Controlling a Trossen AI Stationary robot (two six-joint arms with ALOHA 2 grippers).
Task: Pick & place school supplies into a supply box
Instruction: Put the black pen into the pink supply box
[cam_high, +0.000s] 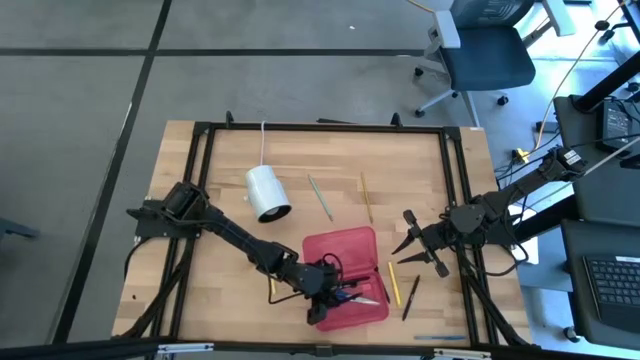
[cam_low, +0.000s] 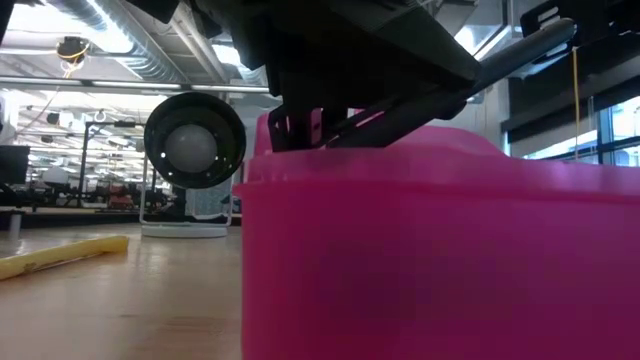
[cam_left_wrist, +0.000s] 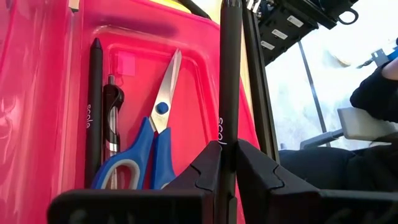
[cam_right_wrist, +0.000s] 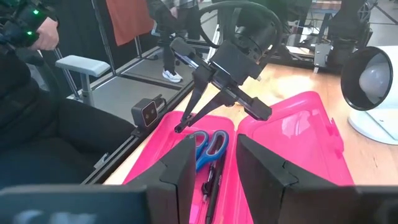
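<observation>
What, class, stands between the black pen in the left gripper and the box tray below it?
Nothing visible. The left gripper holds the black pen over the open supply box; the scissors and two pens lie to one side.

The overhead camera looks straight down on the whole wooden surface (cam_high: 220, 260) and both arms. The low camera sits at surface height, pressed close against the pink box (cam_low: 440, 250), facing the room behind. The left wrist camera looks down into the same box (cam_left_wrist: 205, 74) from very near. The right wrist camera faces across the surface at that box (cam_right_wrist: 292, 137) and the white cylinder (cam_right_wrist: 373, 93), which the overhead view shares.
</observation>
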